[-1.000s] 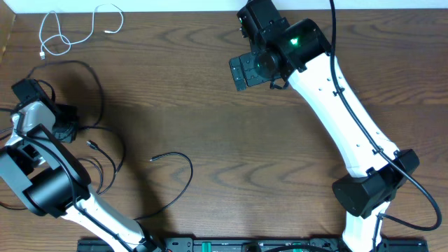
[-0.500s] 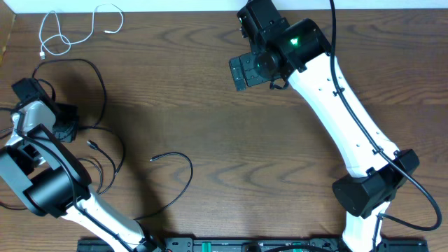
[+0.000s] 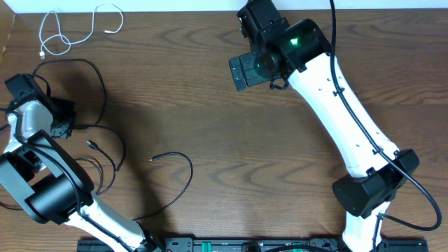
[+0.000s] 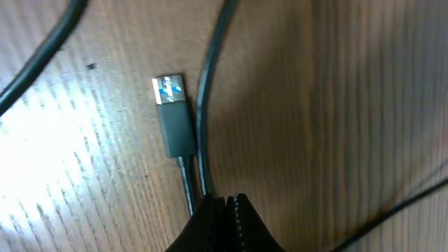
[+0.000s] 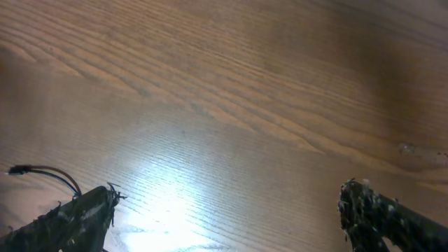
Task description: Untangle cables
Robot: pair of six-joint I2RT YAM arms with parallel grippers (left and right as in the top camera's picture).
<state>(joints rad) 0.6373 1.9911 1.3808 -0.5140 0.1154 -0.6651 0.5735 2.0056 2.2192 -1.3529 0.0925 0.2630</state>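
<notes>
- Since half a second ago, the left arm (image 3: 28, 122) is sitting slightly higher and further left at the left edge of the overhead frame, while the right arm (image 3: 336, 98) is holding the same pose
- left jaws are pressing fully together at the bottom centre of the left wrist frame, closing on the black cables (image 3: 103, 98); two strands are running into them, and I cannot tell which one is being pinched
- one strand is ending in a USB plug (image 4: 171, 115), lying flat on the bench (image 4: 336, 105) just beside the other strand
- right jaws are standing wide apart, gripping nothing, hanging over bare bench in the upper middle of the overhead frame
- black cables are lying in loose loops at the left, one free end (image 3: 152, 159) reaching toward lower centre
- white cable (image 3: 68, 40) is lying coiled in the upper left corner, apart from the black ones
</notes>
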